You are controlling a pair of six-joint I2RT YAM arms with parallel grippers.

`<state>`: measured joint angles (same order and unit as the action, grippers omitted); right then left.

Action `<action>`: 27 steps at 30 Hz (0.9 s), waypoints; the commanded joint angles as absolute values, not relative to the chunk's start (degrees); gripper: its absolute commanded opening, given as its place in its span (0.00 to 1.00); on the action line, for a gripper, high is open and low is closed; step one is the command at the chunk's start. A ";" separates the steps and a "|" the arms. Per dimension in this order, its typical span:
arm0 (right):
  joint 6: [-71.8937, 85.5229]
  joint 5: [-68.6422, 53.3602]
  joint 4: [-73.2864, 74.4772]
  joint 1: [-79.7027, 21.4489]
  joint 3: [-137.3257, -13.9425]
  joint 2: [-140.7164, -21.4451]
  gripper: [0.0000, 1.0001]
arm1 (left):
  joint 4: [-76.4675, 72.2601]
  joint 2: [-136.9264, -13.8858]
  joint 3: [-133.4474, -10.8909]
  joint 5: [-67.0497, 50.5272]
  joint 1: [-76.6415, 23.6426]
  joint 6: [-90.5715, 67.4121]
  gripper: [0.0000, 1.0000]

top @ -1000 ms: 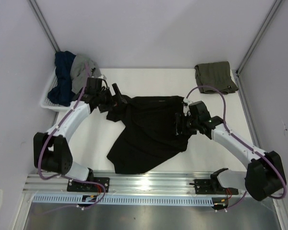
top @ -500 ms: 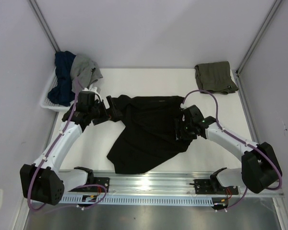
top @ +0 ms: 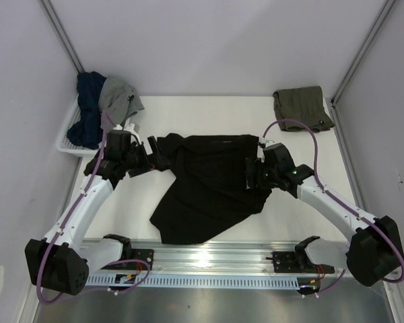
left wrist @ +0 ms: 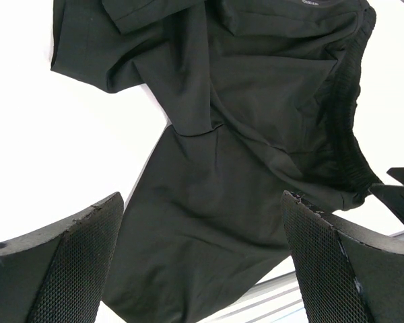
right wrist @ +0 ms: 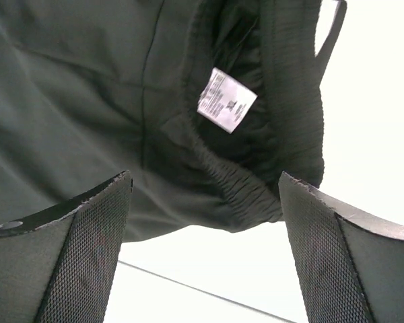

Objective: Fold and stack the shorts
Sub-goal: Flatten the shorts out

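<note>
The black shorts (top: 209, 182) lie spread and rumpled in the middle of the table, one leg trailing toward the front rail. The olive-green shorts (top: 301, 108) lie folded at the back right corner. My left gripper (top: 156, 156) is open and empty at the black shorts' left edge; in the left wrist view the black cloth (left wrist: 242, 134) lies below the gripper (left wrist: 202, 269). My right gripper (top: 250, 176) is open and empty over the right end of the waistband. The right wrist view shows the gripper (right wrist: 205, 256) above the elastic waistband (right wrist: 256, 192) and a white label (right wrist: 227, 99).
A white basket (top: 66, 142) at the back left holds dark blue and grey clothes. A metal rail (top: 209, 254) runs along the table's front edge. Walls close in on the left, back and right.
My left arm has drawn back toward the front, the gripper staying open at the shorts' left edge. My right gripper has barely shifted. The shorts lie the same.
</note>
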<state>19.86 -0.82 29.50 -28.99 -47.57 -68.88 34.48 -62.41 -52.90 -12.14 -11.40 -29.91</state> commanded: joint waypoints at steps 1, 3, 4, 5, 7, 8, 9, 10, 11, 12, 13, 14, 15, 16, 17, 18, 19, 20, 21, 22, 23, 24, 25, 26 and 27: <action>17.23 1.32 26.37 -28.04 -49.48 -70.66 0.91 | 34.63 -60.30 -53.00 -12.57 -11.60 -28.92 0.99; 16.87 0.79 25.93 -27.77 -49.13 -73.20 0.91 | 34.89 -60.12 -53.00 -12.39 -11.60 -28.74 0.99; 17.14 0.70 25.41 -27.77 -48.96 -73.91 0.89 | 34.98 -60.12 -52.91 -12.39 -11.60 -28.74 0.99; 17.05 -1.99 25.14 -27.86 -48.61 -74.87 0.87 | 35.15 -60.03 -52.91 -12.39 -11.60 -28.65 0.99; 17.66 -3.33 24.35 -28.30 -47.29 -74.97 0.82 | 35.24 -59.86 -52.65 -12.39 -11.60 -28.65 0.99; 18.19 -3.86 24.17 -28.56 -46.68 -74.45 0.79 | 34.98 -59.94 -52.65 -12.48 -11.60 -28.65 0.99; 18.37 -4.22 23.82 -28.65 -45.45 -74.10 0.76 | 35.07 -59.85 -52.47 -12.39 -11.60 -28.65 0.99; 18.80 -4.91 23.47 -29.17 -44.83 -73.66 0.69 | 34.98 -59.94 -52.47 -12.57 -11.60 -28.65 0.99; 19.07 -5.62 23.21 -29.53 -44.13 -73.04 0.63 | 34.98 -59.94 -52.38 -12.66 -11.60 -28.65 0.99; 19.86 -6.15 22.94 -29.88 -42.99 -71.99 0.58 | 34.81 -60.03 -52.21 -12.83 -11.60 -28.65 0.99; 20.39 -6.67 23.11 -30.84 -42.46 -71.29 0.43 | 34.63 -59.94 -52.12 -13.18 -11.60 -28.74 0.99; 20.74 -7.11 23.20 -31.46 -42.02 -70.58 0.38 | 34.54 -59.77 -51.77 -13.27 -11.60 -28.74 0.99; 21.53 -7.73 23.03 -31.99 -41.49 -68.92 0.34 | 34.45 -59.59 -51.59 -13.45 -11.60 -28.74 0.99; 21.79 -8.78 23.20 -33.12 -40.70 -68.21 0.27 | 34.37 -59.42 -51.33 -13.53 -11.60 -28.74 0.99; 22.23 -8.88 23.64 -33.66 -40.52 -67.42 0.23 | 34.54 -59.33 -51.07 -13.71 -11.69 -28.65 0.99; 22.58 -8.96 24.51 -34.18 -40.34 -66.02 0.18 | 34.98 -58.98 -50.89 -13.88 -11.60 -28.57 0.99; 23.02 -8.96 25.04 -34.54 -39.99 -65.22 0.03 | 35.24 -58.80 -50.89 -13.97 -11.69 -28.30 0.99; 23.29 -8.96 25.48 -34.98 -39.82 -64.34 0.00 | 35.59 -58.62 -50.54 -14.32 -11.69 -28.21 0.99; 23.73 -9.14 25.92 -34.89 -39.55 -63.38 0.00 | 35.94 -58.28 -50.19 -14.67 -11.69 -28.13 0.99; 24.43 -9.14 26.36 -34.89 -39.46 -61.37 0.00 | 36.12 -57.58 -49.66 -15.20 -11.69 -28.13 0.99; 24.69 -9.05 26.45 -34.28 -39.46 -60.39 0.00 | 36.21 -57.31 -49.22 -15.73 -11.78 -28.12 0.99; 25.22 -8.88 26.19 -33.58 -39.64 -59.51 0.00 | 36.21 -56.96 -48.17 -16.60 -11.95 -28.04 0.99; 26.18 -9.14 25.84 -32.53 -39.81 -58.28 0.00 | 36.30 -56.43 -47.90 -16.96 -12.04 -27.95 0.99; 26.54 -9.92 25.32 -29.13 -40.16 -58.01 0.00 | 36.39 -56.16 -47.55 -17.22 -12.13 -27.95 0.99; 26.89 -11.06 24.53 -27.09 -40.43 -58.18 0.00 | 36.39 -56.08 -47.20 -17.40 -12.13 -27.86 0.99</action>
